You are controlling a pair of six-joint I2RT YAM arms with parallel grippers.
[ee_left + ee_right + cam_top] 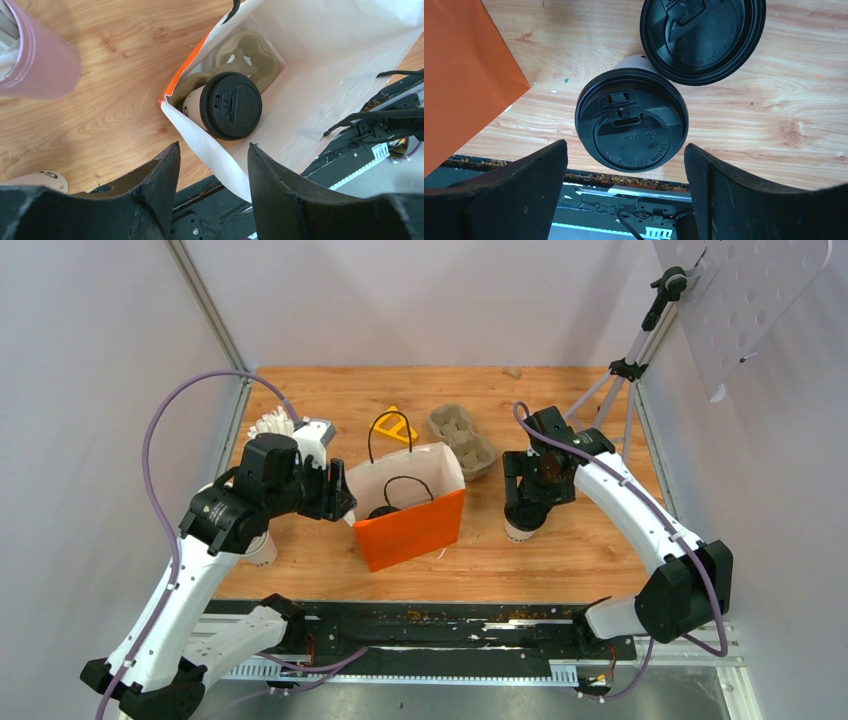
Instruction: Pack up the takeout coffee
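- The left gripper (212,155) hangs over the orange bag (320,60). Its jaws are spread and hold nothing, and the bag's white near lip runs under the gap between them.
- Below and just ahead of those jaws, the bagged cup (231,105) sits with its black lid on, in a pulp carrier (247,55) at the bottom of the bag. I can't tell whether it stands dead upright.
- The right gripper (625,155) is over the wooden table (774,125) with its jaws spread wide. The nearer cup (631,127) is centred between them with daylight either side of its lid, so nothing is pinched yet.
- The farther cup (703,35) stands just beyond the right fingertips, close beside the nearer one. I can't tell whether the two touch.
- The step in hand looks like the right arm's pick of the nearer cup.
- To do it well, come straight down so the pads meet the paper wall under the lid rim, not the lid itself.
- Don't reach forward past the cup, or the fingertips may nudge its neighbour.
- Close gently, since paper crushes and a lid can pop off.
- Lift level, then lower it into a free carrier pocket beside the bagged cup, keeping off the bag's floppy lip.
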